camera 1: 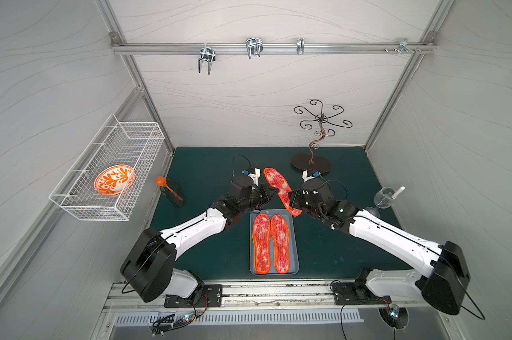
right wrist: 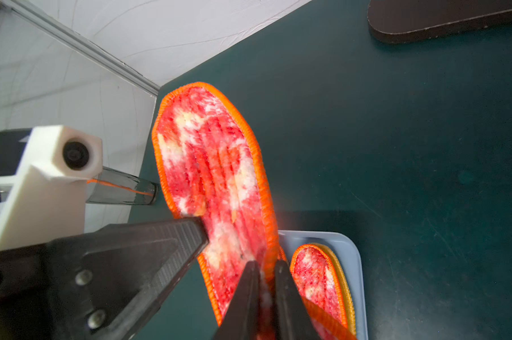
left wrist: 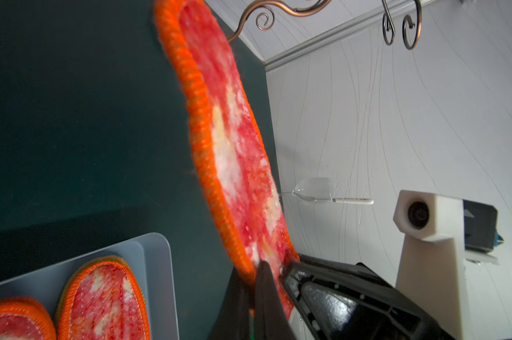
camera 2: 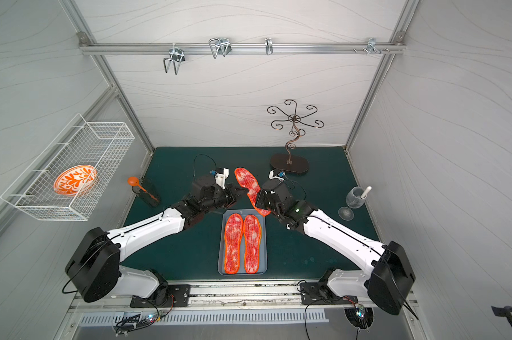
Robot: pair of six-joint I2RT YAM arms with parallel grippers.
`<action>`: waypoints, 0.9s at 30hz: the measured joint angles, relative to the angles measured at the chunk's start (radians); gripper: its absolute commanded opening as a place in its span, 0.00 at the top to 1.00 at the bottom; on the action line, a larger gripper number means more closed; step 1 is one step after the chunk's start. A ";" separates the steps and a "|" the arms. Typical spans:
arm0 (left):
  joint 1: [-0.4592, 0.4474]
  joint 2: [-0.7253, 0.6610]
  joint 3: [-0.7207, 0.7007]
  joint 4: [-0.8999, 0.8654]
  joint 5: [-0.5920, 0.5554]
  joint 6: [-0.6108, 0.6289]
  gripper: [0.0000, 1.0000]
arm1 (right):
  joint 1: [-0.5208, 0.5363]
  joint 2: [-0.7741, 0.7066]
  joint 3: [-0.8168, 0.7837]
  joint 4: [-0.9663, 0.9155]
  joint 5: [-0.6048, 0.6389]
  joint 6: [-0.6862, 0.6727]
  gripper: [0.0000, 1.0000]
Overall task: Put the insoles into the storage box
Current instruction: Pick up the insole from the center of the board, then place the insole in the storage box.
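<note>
A mottled red-and-white fabric insole [camera 1: 275, 181] hangs over the far end of the grey-blue plastic storage box [camera 1: 293, 232] (two more lie inside), left pincer [camera 1: 274, 191] pinching its edge, right pincer's [camera 1: 290, 198] grip at the heel unclear. Probably light, floppy; hold the stitched rim.

- The raised insole [camera 1: 279, 188] is mottled red and white, with a bright orange stitched edge.
- One boxed insole [camera 1: 262, 244] and the other boxed insole [camera 1: 280, 243] have the same red-and-white mottling and orange edging.
- A yellow-orange insole [right wrist: 343, 276] shows only as a thin rim beneath a mottled one.
- The storage box [camera 1: 293, 238] is plain grey-blue.
- The counter [camera 1: 207, 164] is dark teal green.
- The bowl [camera 1: 114, 179] is white with an orange leafy pattern, and the wire basket [camera 1: 137, 138] is white.
- The spoon [camera 1: 161, 180] is orange.
- The scrolled stand [camera 1: 321, 117] is dark coppery brown.
- The walls [camera 1: 249, 97] are pale grey with thin wavy lines.
- The left arm [camera 1: 196, 229] and right arm [camera 1: 390, 235] have white shells and black joints.
</note>
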 measured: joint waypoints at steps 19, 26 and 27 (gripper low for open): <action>-0.051 -0.127 -0.174 -0.198 0.251 0.184 1.00 | -0.186 -0.202 -0.014 -0.168 -0.060 -0.187 0.30; -0.137 -0.064 -0.296 -0.108 0.206 0.128 1.00 | -0.217 -0.217 -0.021 -0.205 -0.060 -0.210 0.28; -0.139 -0.059 -0.298 -0.104 0.199 0.129 1.00 | -0.219 -0.217 -0.021 -0.207 -0.060 -0.211 0.28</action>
